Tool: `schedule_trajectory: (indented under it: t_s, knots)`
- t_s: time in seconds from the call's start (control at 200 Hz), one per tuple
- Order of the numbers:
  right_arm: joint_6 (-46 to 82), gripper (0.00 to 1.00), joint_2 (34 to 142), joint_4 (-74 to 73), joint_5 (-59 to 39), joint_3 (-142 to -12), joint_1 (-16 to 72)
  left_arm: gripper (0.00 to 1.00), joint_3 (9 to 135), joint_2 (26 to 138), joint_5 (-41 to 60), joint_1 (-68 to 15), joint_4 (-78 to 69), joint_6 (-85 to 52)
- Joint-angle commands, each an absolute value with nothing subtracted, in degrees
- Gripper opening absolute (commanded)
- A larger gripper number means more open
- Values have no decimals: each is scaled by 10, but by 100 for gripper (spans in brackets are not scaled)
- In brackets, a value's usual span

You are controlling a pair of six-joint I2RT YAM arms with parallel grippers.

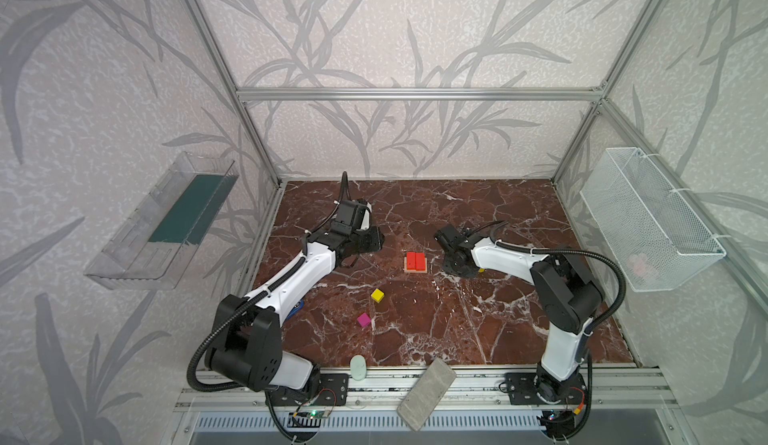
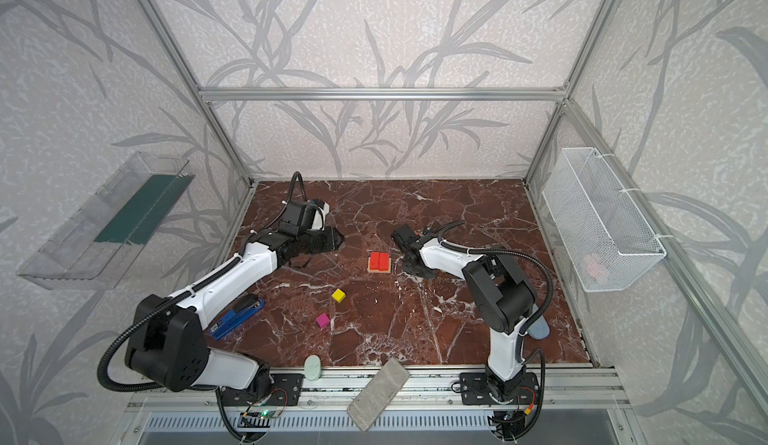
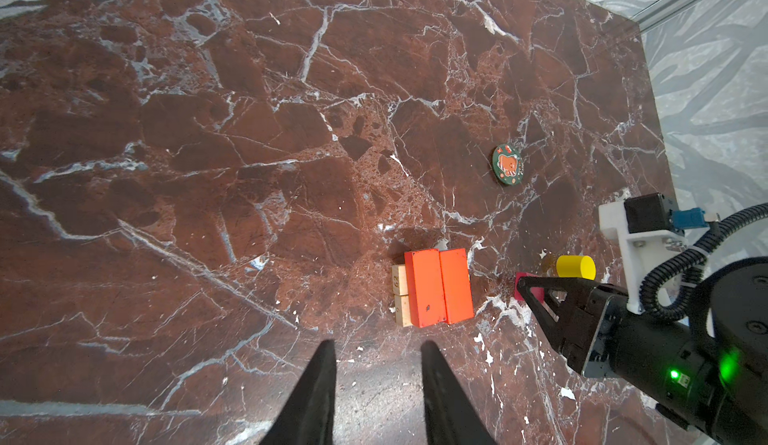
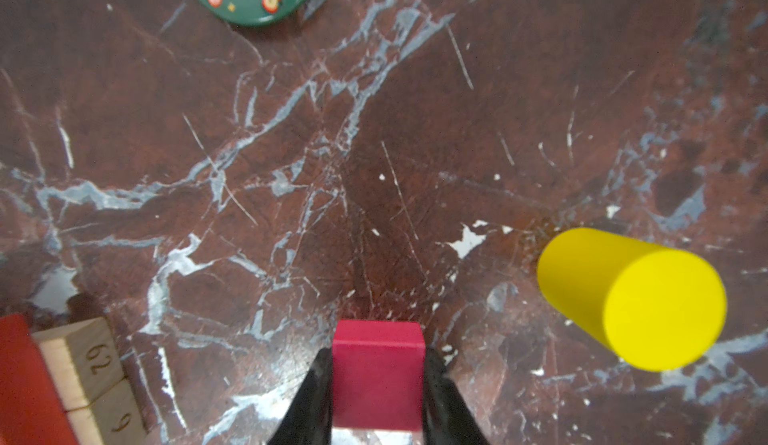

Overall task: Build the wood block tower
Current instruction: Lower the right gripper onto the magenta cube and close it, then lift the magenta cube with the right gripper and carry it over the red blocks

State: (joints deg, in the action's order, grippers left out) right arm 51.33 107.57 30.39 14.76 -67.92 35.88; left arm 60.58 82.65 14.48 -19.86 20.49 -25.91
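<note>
Looking roughly halfway: two red rectangles (image 1: 416, 260) sit on the tan bars (image 3: 400, 293). Near them, the right gripper (image 4: 378, 353) is clamped on a magenta cube (image 4: 378, 376), and the left gripper (image 3: 377, 342) gapes empty. The other magenta cube (image 1: 364, 319), yellow cube (image 1: 377, 295) and yellow cylinder (image 4: 631, 297) lie loose.

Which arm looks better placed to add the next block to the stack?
Right: the right gripper has a pink cube between its fingers, beside the red blocks. The left gripper is open and holds nothing.
</note>
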Motion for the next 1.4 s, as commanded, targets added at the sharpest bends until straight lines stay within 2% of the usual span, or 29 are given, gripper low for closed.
schedule_trajectory:
  t_s: [0.0,0.72,1.395]
  knots:
    - [495,19,1052,328,143,-697,359,34,599,812,148,-195,200,-255]
    - [413,19,1060,387,136,-811,419,34,579,779,150,-179,194,-257]
    - [352,19,1175,440,101,-964,455,34,567,761,150,-162,200,-255]
